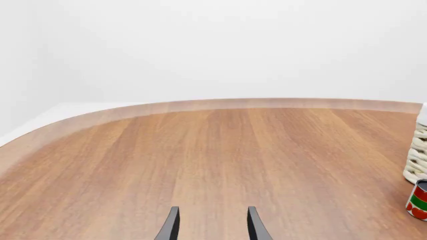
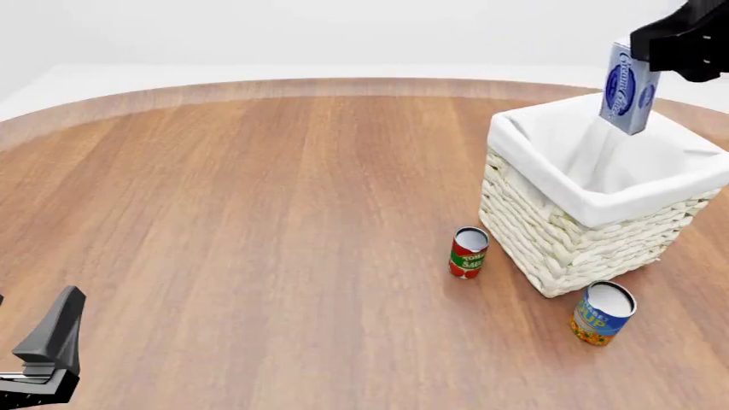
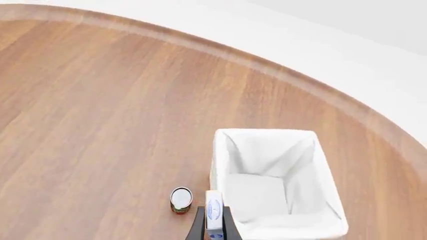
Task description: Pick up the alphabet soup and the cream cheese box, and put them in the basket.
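The cream cheese box (image 2: 629,90), white and blue, hangs on end in my right gripper (image 2: 654,53), above the far side of the basket's opening. The basket (image 2: 535,231) of cream rope with a white lining stands at the right. In the right wrist view the box (image 3: 213,212) sits between the dark fingers (image 3: 198,229), over the basket's rim (image 3: 263,132). The alphabet soup (image 2: 600,313), blue and yellow-orange with a white top, stands upright on the table by the basket's near corner. My left gripper (image 2: 46,359) is open and empty at the near left; its fingers (image 1: 170,226) show over bare wood.
A slim red and green tomato sauce can (image 2: 469,252) stands just left of the basket; it also shows in the right wrist view (image 3: 180,199) and the left wrist view (image 1: 419,200), beside the basket's woven wall (image 1: 417,155). The round wooden table (image 2: 251,213) ends in a curved edge at the back.
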Controlling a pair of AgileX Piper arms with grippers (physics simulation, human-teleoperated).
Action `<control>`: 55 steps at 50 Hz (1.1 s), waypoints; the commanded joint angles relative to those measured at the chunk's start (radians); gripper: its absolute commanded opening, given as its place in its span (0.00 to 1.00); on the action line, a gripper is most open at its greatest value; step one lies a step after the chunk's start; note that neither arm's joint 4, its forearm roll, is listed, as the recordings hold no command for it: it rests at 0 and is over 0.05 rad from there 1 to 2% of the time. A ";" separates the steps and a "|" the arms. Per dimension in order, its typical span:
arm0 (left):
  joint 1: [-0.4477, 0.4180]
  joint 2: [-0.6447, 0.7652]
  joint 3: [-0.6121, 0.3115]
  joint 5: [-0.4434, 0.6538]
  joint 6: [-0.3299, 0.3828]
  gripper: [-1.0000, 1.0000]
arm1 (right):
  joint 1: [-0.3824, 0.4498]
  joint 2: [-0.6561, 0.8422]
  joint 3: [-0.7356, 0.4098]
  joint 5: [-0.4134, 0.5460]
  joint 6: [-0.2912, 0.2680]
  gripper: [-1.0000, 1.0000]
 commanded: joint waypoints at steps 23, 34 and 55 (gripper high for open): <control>0.000 0.000 0.000 0.000 0.000 1.00 | -0.098 0.089 0.091 -0.124 0.008 0.00; 0.000 0.000 0.000 0.000 0.000 1.00 | -0.117 0.107 0.098 -0.140 0.014 0.00; 0.000 0.000 0.000 0.000 0.000 1.00 | -0.166 0.188 0.120 -0.218 0.004 0.00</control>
